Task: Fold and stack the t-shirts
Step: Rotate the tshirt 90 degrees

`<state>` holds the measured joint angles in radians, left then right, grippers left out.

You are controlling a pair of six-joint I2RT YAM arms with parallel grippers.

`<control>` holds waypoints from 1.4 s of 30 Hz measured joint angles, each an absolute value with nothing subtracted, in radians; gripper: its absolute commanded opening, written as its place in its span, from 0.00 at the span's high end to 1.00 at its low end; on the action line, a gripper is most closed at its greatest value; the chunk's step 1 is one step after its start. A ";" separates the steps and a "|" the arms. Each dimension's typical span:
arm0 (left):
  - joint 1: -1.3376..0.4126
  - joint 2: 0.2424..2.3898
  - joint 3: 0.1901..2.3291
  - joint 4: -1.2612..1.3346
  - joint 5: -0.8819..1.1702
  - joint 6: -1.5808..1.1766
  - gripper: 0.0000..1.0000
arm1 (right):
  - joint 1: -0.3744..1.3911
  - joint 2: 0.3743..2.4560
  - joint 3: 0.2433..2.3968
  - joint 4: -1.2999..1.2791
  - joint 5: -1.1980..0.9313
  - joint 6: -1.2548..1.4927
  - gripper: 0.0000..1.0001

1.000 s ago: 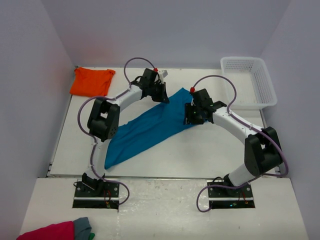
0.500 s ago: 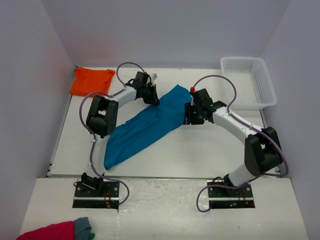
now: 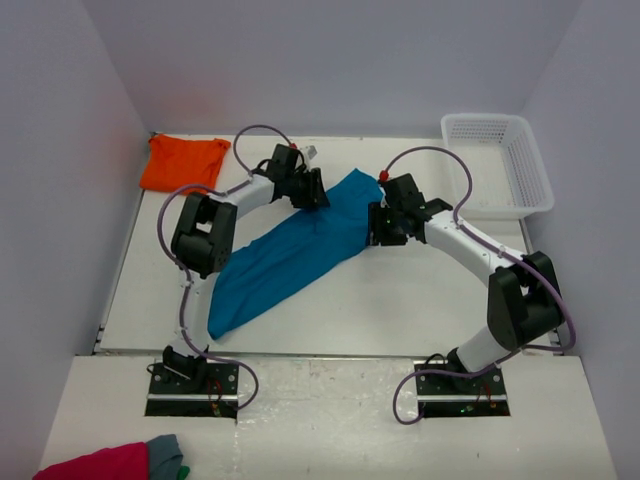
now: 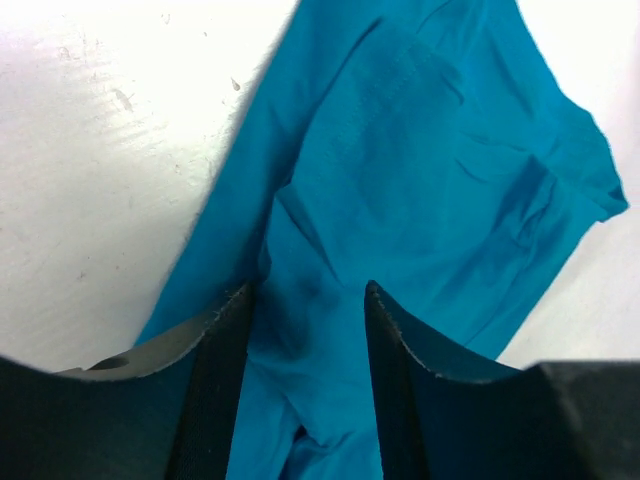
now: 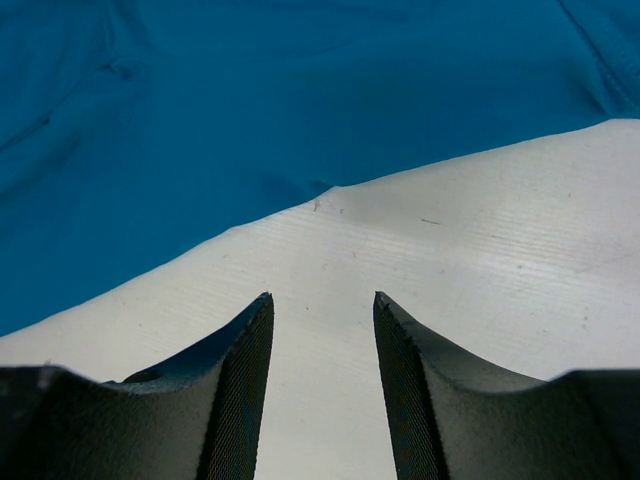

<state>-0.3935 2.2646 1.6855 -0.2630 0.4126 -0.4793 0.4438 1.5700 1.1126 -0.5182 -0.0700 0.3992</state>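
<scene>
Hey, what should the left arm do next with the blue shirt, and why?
Probably close the left end effector on the shirt: its fingers stand apart with a ridge of fabric between them, so a grip looks ready. The right end effector is open over bare table, just short of the shirt's edge.

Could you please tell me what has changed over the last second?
The left gripper drew back leftward along the teal t-shirt, whose far end shifted left and bunched up. The right gripper, orange t-shirt and basket stayed put.
</scene>
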 measured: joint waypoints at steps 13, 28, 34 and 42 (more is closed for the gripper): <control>-0.402 2.104 1.781 -0.285 0.469 -0.479 1.00 | 0.444 1.567 1.113 -0.518 -0.070 0.417 0.62; -0.445 2.503 2.017 -0.440 0.655 -0.461 1.00 | 0.444 1.501 1.082 -0.508 -0.074 0.427 0.99; -0.466 2.517 2.061 -0.435 0.648 -0.461 1.00 | 0.444 1.481 1.054 -0.508 -0.080 0.428 0.99; -0.447 2.619 2.183 -0.420 0.669 -0.487 1.00 | 0.450 1.403 1.021 -0.506 -0.128 0.455 0.97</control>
